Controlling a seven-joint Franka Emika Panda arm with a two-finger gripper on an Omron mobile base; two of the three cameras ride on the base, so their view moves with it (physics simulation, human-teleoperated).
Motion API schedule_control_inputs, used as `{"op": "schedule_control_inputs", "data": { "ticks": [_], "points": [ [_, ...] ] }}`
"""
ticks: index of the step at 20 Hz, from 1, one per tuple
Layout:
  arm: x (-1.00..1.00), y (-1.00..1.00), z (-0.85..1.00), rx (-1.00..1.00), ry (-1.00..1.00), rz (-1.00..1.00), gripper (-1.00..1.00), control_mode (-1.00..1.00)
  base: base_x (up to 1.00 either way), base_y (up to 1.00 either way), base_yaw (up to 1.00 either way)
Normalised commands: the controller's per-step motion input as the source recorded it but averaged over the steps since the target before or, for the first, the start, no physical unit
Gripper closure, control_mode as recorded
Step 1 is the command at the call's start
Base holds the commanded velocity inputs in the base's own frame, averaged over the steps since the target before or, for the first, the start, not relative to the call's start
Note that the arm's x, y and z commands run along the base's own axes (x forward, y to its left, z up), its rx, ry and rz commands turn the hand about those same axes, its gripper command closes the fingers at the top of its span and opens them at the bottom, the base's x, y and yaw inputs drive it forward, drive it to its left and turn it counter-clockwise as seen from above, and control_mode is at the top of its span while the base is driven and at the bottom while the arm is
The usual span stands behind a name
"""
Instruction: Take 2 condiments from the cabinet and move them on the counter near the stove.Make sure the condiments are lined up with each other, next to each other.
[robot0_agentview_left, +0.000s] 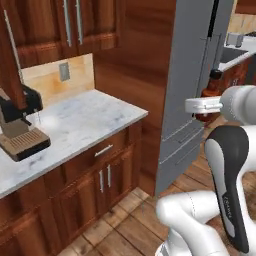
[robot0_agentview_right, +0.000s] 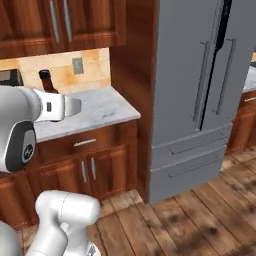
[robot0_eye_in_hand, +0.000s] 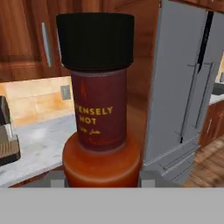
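My gripper (robot0_eye_in_hand: 103, 180) is shut on a slim dark red-brown sauce bottle (robot0_eye_in_hand: 101, 118), one of the condiments, which has a black cap and a label reading "HOT". It is held upright in the air. In the left base view the bottle (robot0_agentview_left: 214, 80) rises behind the white hand (robot0_agentview_left: 202, 105), in front of the fridge. In the right base view its neck (robot0_agentview_right: 46, 81) shows above the hand (robot0_agentview_right: 64, 108). The marbled counter (robot0_agentview_left: 92, 120) lies to the left under the reddish-brown wall cabinet (robot0_agentview_left: 75, 25). The stove is out of view.
A black and tan coffee machine (robot0_agentview_left: 17, 125) stands on the counter at the left. A tall grey fridge (robot0_agentview_right: 200, 90) stands right of the counter. Base cabinets with drawers (robot0_agentview_left: 102, 175) are below, and the wooden floor (robot0_agentview_right: 190, 220) lies ahead.
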Motion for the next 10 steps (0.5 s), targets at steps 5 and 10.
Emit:
{"op": "schedule_control_inputs", "data": {
  "ticks": [5, 10],
  "points": [
    [0.0, 0.0, 0.0, 0.0, 0.0, 0.0, 1.0, 1.0, 0.0, -0.44, -0.85],
    [0.0, 0.0, 0.0, 0.0, 0.0, 0.0, 1.0, 1.0, 0.0, -0.5, -0.86]
  ]
}}
